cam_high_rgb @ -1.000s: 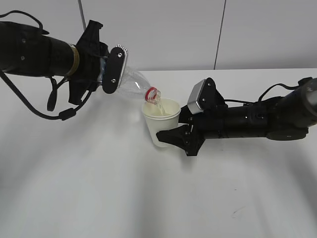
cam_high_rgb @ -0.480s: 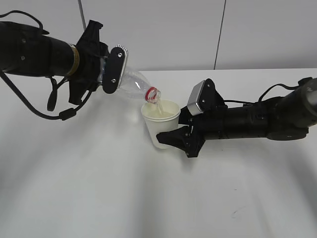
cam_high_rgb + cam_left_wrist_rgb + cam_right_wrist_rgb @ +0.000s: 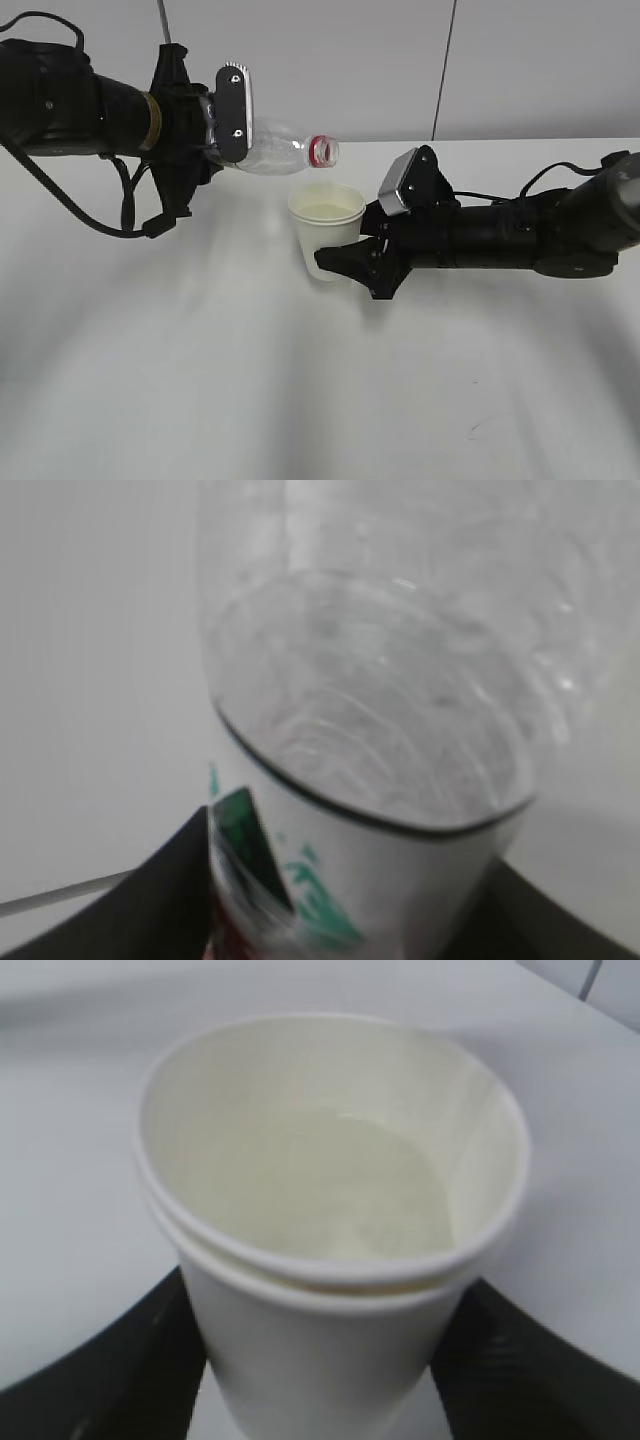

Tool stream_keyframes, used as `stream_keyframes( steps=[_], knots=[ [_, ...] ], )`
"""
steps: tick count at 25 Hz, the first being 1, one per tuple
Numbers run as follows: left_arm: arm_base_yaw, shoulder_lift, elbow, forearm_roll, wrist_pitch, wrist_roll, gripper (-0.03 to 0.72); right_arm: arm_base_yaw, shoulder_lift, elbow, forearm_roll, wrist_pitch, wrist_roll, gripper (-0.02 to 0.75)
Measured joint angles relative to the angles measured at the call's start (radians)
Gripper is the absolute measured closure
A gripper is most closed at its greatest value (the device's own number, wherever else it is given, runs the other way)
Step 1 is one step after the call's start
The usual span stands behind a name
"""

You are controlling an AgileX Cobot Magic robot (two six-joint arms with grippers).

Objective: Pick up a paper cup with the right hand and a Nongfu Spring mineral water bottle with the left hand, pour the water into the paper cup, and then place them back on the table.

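My left gripper (image 3: 215,130) is shut on the clear ribbed water bottle (image 3: 278,153). It holds the bottle about level above the table (image 3: 300,400), its red neck ring (image 3: 322,150) just above the cup's rim. The bottle fills the left wrist view (image 3: 380,780); little water shows in it. My right gripper (image 3: 345,262) is shut on the off-white paper cup (image 3: 326,232), held upright. In the right wrist view the cup (image 3: 330,1290) holds clear water (image 3: 340,1195) to about half its depth, with a black finger on each side.
A pale wall (image 3: 500,60) with a dark vertical seam stands behind the table's far edge. Black cables (image 3: 130,215) loop below the left arm. A faint dark scuff (image 3: 478,425) marks the tabletop at the front right.
The bottle has tipped back from pouring to about level and risen off the cup's rim; the stream has stopped. The cup has shifted slightly.
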Motion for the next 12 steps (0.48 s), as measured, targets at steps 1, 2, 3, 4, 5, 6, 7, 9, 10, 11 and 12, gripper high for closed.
stream_keyframes(
  steps=[1,2,3,4,5,6,7,9,10,11,12],
  knots=[
    [0.000,0.000,0.000,-0.032,-0.007,-0.001,0.304,0.000,0.000,0.000,0.019,0.000,-0.004,0.252],
    [0.000,0.000,0.000,-0.072,-0.012,-0.002,0.304,0.000,0.000,0.000,0.039,0.002,-0.012,0.252],
    [0.000,0.000,0.000,-0.113,-0.019,-0.003,0.304,0.000,0.000,0.000,0.061,0.002,-0.023,0.252],
    [0.000,0.000,0.000,-0.160,-0.025,-0.003,0.304,0.000,0.000,0.000,0.079,0.002,-0.032,0.252],
    [0.000,0.000,0.000,-0.206,-0.032,-0.004,0.304,0.000,0.000,0.000,0.099,0.002,-0.040,0.252],
    [0.001,0.000,0.000,-0.268,-0.037,-0.006,0.304,0.000,0.000,0.000,0.118,0.003,-0.048,0.252],
    [0.001,0.000,0.000,-0.331,-0.042,-0.008,0.305,0.000,-0.002,0.000,0.133,0.003,-0.054,0.252],
    [0.007,0.000,0.000,-0.433,-0.055,-0.010,0.305,-0.004,-0.008,0.000,0.174,0.003,-0.075,0.252],
    [0.011,0.000,0.000,-0.482,-0.064,-0.010,0.305,-0.008,-0.010,0.000,0.195,0.003,-0.079,0.252],
    [0.015,0.000,0.000,-0.530,-0.076,-0.010,0.305,-0.013,-0.010,0.000,0.213,0.003,-0.083,0.252],
    [0.021,0.000,0.001,-0.566,-0.089,-0.010,0.305,-0.018,-0.012,0.000,0.232,0.004,-0.087,0.252]
  ],
)
